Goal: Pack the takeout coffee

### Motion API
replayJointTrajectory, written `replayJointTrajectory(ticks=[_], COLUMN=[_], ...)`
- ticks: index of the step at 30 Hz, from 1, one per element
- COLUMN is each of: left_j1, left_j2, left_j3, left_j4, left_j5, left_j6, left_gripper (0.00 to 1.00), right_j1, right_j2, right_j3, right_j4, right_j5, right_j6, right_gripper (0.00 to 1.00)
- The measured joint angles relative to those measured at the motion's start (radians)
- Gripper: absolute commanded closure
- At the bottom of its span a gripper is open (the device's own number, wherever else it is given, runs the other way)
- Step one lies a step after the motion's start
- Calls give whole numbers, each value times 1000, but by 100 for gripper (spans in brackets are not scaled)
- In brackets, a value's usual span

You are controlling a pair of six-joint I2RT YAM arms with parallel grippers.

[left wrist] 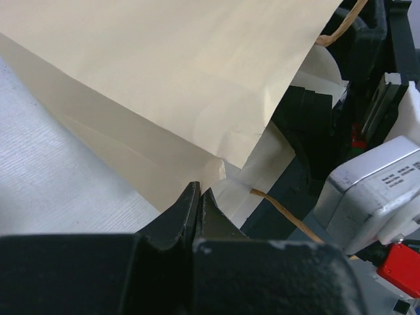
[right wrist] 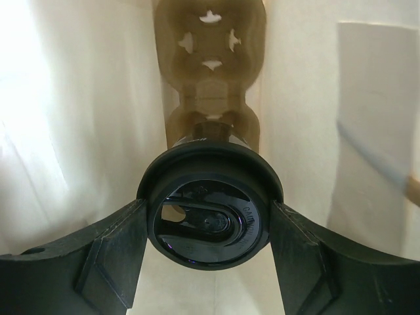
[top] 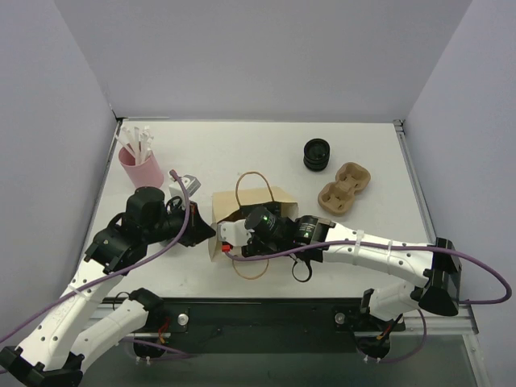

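The brown paper bag stands upright in the middle of the table, one handle loop at its back and one at its front. In the left wrist view my left gripper is shut, pinching the edge of the bag; from above it sits at the bag's left corner. My right gripper is inside the bag, shut on the takeout coffee, a fingertip against each side of its black lid. The top view hides the coffee. A brown cup carrier shows at the bag's bottom.
A pink cup of white sticks stands at the back left. A stack of black ribbed rings and a cardboard cup carrier sit at the back right. The right arm's wrist housing is close to my left gripper.
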Motion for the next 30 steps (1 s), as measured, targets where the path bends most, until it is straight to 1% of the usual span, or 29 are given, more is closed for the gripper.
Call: replayJointTrajectory(ticks=[7, 17, 25, 30], left_j1=[0, 0, -1, -1], left_j2=[3, 11, 11, 12], left_j3=[0, 0, 0, 0], left_j4=[8, 8, 8, 8], left_j5=[6, 24, 24, 27], left_j6=[-3, -9, -9, -16], left_gripper=[100, 100, 100, 100], right_j1=[-24, -72, -80, -98], right_j2=[1, 14, 38, 37], right_j3=[20, 26, 95, 55], right_j4=[5, 20, 30, 76], right_j5=[-16, -85, -118, -138], right_j6=[-40, -134, -183, -219], right_gripper=[63, 63, 63, 63])
